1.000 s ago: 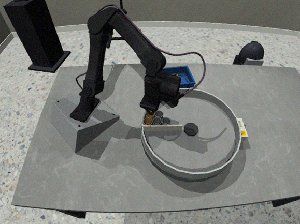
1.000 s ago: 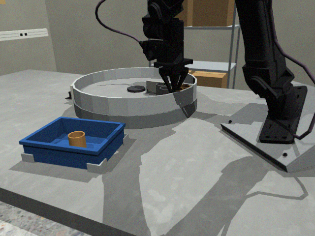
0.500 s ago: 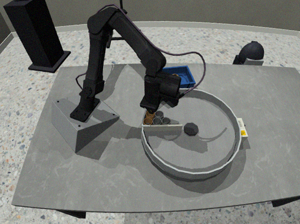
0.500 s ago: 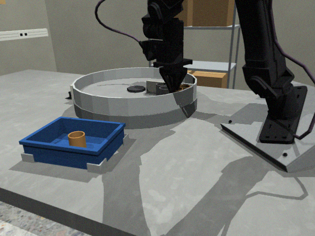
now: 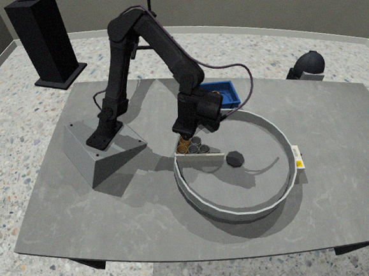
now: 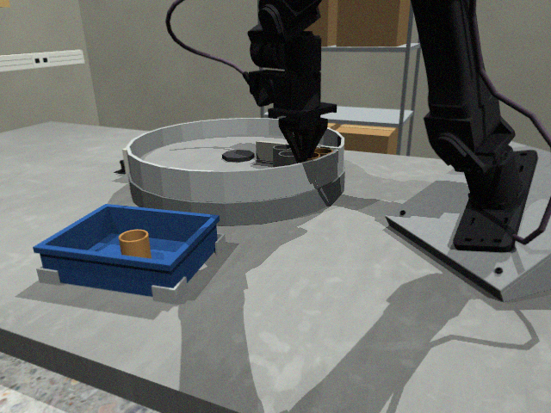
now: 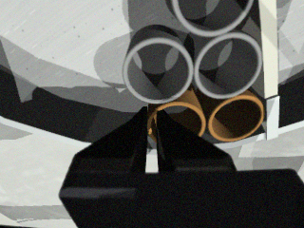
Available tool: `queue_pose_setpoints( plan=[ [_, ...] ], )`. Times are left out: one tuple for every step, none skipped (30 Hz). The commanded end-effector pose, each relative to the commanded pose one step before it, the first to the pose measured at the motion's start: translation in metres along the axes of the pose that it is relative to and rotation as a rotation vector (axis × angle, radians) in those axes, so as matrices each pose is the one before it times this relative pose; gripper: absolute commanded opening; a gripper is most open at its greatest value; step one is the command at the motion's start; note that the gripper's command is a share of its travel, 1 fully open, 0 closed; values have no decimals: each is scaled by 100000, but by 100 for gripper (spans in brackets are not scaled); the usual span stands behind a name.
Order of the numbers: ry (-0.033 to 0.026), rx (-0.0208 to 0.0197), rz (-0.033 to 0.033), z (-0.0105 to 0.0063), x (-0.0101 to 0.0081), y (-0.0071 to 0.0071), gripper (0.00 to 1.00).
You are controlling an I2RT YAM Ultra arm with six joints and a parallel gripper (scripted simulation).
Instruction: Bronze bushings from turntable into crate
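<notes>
My gripper (image 5: pixel 185 137) (image 6: pixel 305 161) (image 7: pixel 151 114) is shut on the left wall of a bronze bushing (image 5: pixel 185 142) (image 7: pixel 186 119), one finger inside and one outside. That bushing is upright on the turntable (image 5: pixel 238 216) (image 6: pixel 208 188), near its rim. A second bronze bushing (image 5: pixel 181 149) (image 7: pixel 236 120) stands beside it at the divider. Steel bushings (image 5: pixel 196 141) (image 5: pixel 204 149) (image 7: pixel 158 71) (image 7: pixel 228 66) stand close against them; three are seen. The blue crate (image 5: pixel 232 103) (image 6: pixel 107 258) holds a bronze bushing (image 6: pixel 134 245), upright.
A pale divider (image 5: pixel 206 157) (image 7: pixel 269 57) runs from the turntable's rim towards the dark hub (image 5: pixel 235 158) (image 6: pixel 238 155). The raised turntable wall stands between the bushings and the crate. A label plate (image 5: pixel 297 157) sits outside the rim. The arm's grey wedge base (image 5: pixel 78 144) is at the left.
</notes>
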State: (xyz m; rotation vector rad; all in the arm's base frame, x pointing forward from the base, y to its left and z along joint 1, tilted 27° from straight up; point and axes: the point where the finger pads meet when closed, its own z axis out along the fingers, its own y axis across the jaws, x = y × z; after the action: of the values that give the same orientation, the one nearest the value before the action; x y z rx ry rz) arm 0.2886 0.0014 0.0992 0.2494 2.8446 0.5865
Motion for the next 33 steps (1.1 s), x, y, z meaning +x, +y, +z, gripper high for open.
queue_pose_setpoints(
  plan=[
    [-1955,2240,905,-400,-268,-626,0],
    [0,0,0,0,0,0,0],
    [0,0,0,0,0,0,0],
    [0,0,0,0,0,0,0],
    [0,0,0,0,0,0,0],
    [0,0,0,0,0,0,0],
    [0,0,0,0,0,0,0],
    [0,0,0,0,0,0,0],
    [0,0,0,0,0,0,0],
    [0,0,0,0,0,0,0],
    [0,0,0,0,0,0,0],
    [0,0,0,0,0,0,0],
    [0,0,0,0,0,0,0],
    [0,0,0,0,0,0,0],
    [0,0,0,0,0,0,0],
    [0,0,0,0,0,0,0],
    [0,0,0,0,0,0,0],
    [0,0,0,0,0,0,0],
    [-27,5,-6,-25,-9,3,0],
    [-165,27,-70,-163,-57,27,0],
    [-321,18,-411,-385,-125,136,0],
    [-1565,95,-1176,-488,-377,145,0],
    [-201,23,-131,-212,-13,16,0],
    [6,14,-3,-217,3,-9,0],
    [8,18,-3,-276,3,-11,0],
    [10,22,-4,-332,4,-14,0],
    [12,25,-4,-385,5,-15,0],
    [14,28,-5,-430,6,-17,0],
    [16,31,-5,-468,6,-19,0],
    [17,33,-5,-493,7,-20,0],
    [0,0,0,0,0,0,0],
    [0,0,0,0,0,0,0],
    [18,33,-5,-499,7,-20,0]
  ],
)
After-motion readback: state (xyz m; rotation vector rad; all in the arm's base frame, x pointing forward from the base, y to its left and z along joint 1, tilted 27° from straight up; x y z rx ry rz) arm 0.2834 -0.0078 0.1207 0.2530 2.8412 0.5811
